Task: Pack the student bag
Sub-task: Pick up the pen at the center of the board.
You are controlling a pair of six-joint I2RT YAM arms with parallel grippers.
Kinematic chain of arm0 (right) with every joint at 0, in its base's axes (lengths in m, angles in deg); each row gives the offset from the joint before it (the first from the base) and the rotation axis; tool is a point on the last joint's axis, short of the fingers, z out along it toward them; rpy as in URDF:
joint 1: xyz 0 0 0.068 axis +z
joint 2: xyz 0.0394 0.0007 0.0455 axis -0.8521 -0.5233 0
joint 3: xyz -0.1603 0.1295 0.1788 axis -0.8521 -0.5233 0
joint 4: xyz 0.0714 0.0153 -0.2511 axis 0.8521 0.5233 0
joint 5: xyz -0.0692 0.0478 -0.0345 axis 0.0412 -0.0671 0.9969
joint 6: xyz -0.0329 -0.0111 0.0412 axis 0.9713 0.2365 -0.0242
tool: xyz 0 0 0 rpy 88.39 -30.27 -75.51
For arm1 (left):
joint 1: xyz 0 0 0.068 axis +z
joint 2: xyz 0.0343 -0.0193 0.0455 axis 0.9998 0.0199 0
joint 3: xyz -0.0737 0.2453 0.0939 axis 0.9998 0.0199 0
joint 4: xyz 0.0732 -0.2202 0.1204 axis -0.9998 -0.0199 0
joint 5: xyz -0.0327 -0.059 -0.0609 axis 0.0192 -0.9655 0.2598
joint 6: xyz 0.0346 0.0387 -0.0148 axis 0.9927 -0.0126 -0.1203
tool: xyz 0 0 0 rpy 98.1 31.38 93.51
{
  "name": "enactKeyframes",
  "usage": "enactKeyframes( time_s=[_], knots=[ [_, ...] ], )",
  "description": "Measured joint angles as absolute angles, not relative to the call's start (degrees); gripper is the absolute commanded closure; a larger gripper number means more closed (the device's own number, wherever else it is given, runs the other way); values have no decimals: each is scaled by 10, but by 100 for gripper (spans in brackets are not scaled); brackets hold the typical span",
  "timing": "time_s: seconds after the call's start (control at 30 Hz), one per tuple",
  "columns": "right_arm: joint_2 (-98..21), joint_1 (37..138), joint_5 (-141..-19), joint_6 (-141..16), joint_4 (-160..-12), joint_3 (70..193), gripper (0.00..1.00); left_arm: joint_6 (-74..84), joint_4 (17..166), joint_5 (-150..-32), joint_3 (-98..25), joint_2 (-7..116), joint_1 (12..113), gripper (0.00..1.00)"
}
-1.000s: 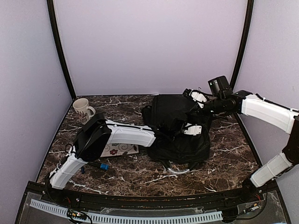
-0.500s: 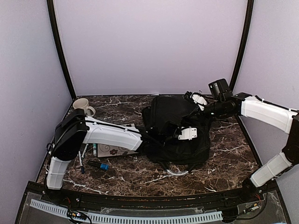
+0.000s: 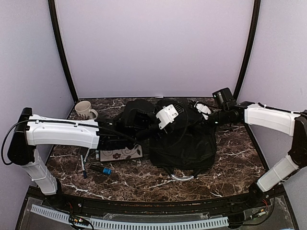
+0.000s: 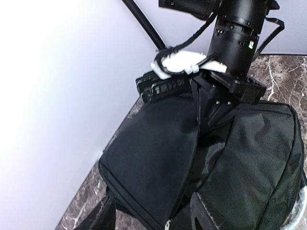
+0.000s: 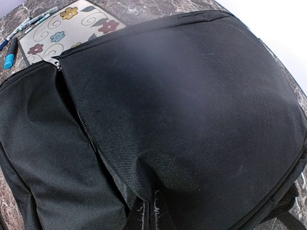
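Observation:
The student bag (image 3: 184,143) is a large black backpack lying in the middle of the table. My right gripper (image 3: 207,119) is shut on a pinch of the bag's fabric (image 5: 154,211) at its far right top and holds it up. It shows from the left wrist view too (image 4: 218,108). My left gripper (image 3: 182,114) hovers over the bag's top. Its fingers (image 4: 207,216) stand wide apart, with the edge of a raised black flap (image 4: 153,158) between them. An open zipper (image 5: 81,124) runs along the flap.
A white mug (image 3: 86,111) stands at the back left. A floral notebook (image 3: 120,154), thin pens (image 3: 84,163) and a blue-capped marker (image 3: 101,169) lie left of the bag. The bag's grey loop handle (image 3: 182,177) lies toward the front edge.
My left arm has stretched out low to the left, and its gripper has risen from the bag's middle to its top. The right gripper has hardly moved.

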State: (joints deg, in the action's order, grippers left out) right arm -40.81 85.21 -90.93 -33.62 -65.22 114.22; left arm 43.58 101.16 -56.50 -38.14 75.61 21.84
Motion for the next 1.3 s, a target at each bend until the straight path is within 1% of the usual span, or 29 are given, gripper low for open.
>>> enactKeyframes(
  time_s=[0.1, 0.17, 0.23, 0.43, 0.63, 0.73, 0.9, 1.07, 1.2, 1.3],
  knots=[
    [-417, 852, -913, -335, -653, 1141, 100, 365, 955, -563, -367, 736, 231, 45],
    [-422, 852, -915, -335, -653, 1140, 100, 307, 908, -567, -359, 723, 251, 41],
    [-424, 852, -916, -335, -654, 1138, 100, 251, 865, -573, -348, 706, 282, 41],
    [-426, 851, -919, -334, -657, 1136, 100, 74, 739, -640, -301, 625, 442, 42],
    [-426, 851, -920, -333, -660, 1134, 100, -19, 640, -722, -265, 599, 570, 44],
    [-426, 851, -921, -332, -659, 1134, 100, -39, 595, -755, -247, 599, 618, 46],
    [-427, 851, -921, -330, -659, 1134, 100, -38, 526, -794, -244, 599, 672, 45],
    [-427, 851, -925, -330, -659, 1134, 100, 7, 450, -772, -271, 616, 690, 47],
    [-427, 851, -929, -330, -659, 1134, 100, 46, 420, -753, -275, 651, 700, 50],
    [-427, 850, -930, -330, -659, 1134, 100, 68, 416, -753, -274, 679, 712, 57]
  ],
)
